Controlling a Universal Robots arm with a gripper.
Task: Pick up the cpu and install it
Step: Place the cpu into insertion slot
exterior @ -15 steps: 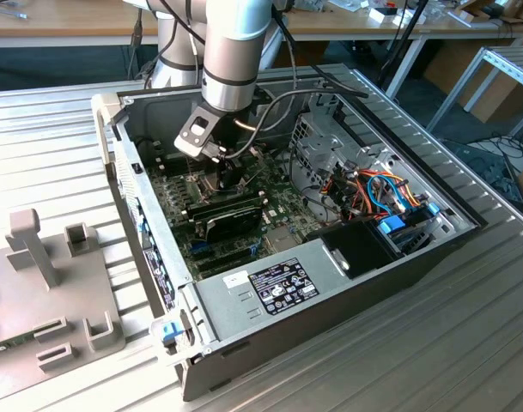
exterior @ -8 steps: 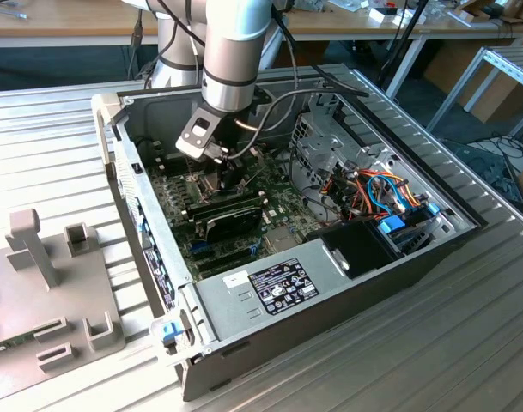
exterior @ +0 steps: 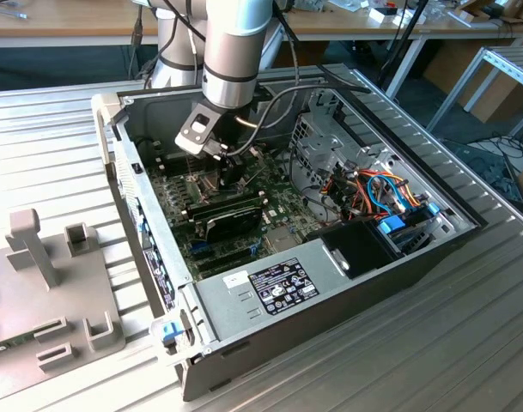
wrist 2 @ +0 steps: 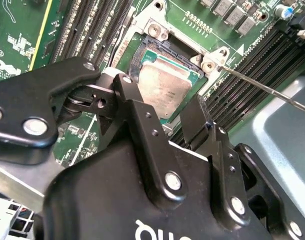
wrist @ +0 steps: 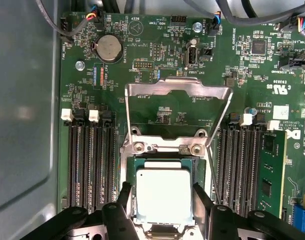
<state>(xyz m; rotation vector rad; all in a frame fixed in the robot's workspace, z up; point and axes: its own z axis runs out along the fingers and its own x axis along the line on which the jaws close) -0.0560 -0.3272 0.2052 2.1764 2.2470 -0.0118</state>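
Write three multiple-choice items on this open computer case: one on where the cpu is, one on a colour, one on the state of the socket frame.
1. Where does the cpu lie?
A in the socket on the motherboard
B on the grey stand outside the case
C on the power supply

2. What colour is the motherboard?
A blue
B green
C red

3. How does the socket frame stand?
A shut over the cpu
B swung open
C taken off

Key: 1 A, its silver top sits inside the socket. 2 B, the board is green in both wrist views. 3 B, the frame is tipped back, leaving the cpu uncovered.
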